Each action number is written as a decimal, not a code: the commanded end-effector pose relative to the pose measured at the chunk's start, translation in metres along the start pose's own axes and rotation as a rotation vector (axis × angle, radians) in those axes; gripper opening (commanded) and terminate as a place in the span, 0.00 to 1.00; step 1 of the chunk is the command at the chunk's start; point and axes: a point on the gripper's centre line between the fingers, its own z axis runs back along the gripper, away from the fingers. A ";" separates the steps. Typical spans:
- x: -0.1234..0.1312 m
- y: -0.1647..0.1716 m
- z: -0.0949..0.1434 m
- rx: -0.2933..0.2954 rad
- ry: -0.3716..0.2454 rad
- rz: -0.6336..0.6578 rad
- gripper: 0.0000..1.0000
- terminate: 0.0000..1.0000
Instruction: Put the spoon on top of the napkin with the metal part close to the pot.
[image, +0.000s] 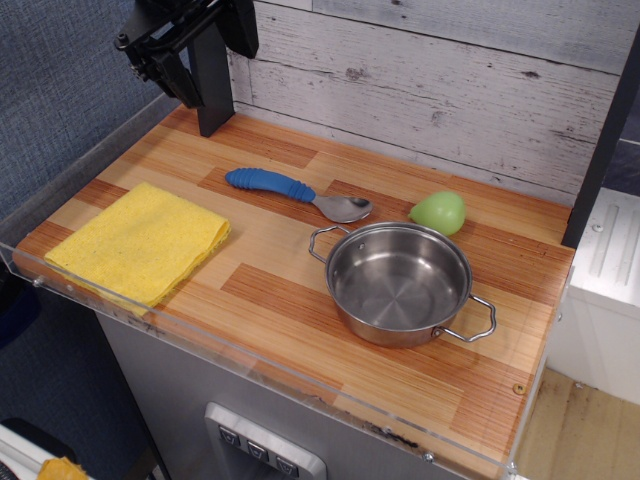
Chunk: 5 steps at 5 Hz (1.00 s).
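The spoon (296, 193) lies flat on the wooden counter, its ribbed blue handle pointing left and its shiny metal bowl (345, 208) at the right, just behind the pot's left loop handle. The yellow napkin (140, 242) lies folded at the front left, apart from the spoon. The steel pot (398, 283) stands empty at the centre right. My gripper (160, 45) hangs high at the back left, above the counter and away from all of them. Its fingers are seen from behind, and they are open.
A light-green pear-shaped object (438, 212) lies behind the pot, right of the spoon's bowl. A clear acrylic rim (250, 352) runs along the counter's front and left edges. A whitewashed plank wall (450, 90) closes the back. A dark post (605, 130) stands at the right.
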 end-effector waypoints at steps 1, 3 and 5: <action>0.000 0.000 0.000 0.000 0.000 0.000 1.00 0.00; 0.016 0.001 -0.013 -0.031 -0.017 0.034 1.00 0.00; 0.019 0.002 -0.047 -0.024 -0.040 0.044 1.00 0.00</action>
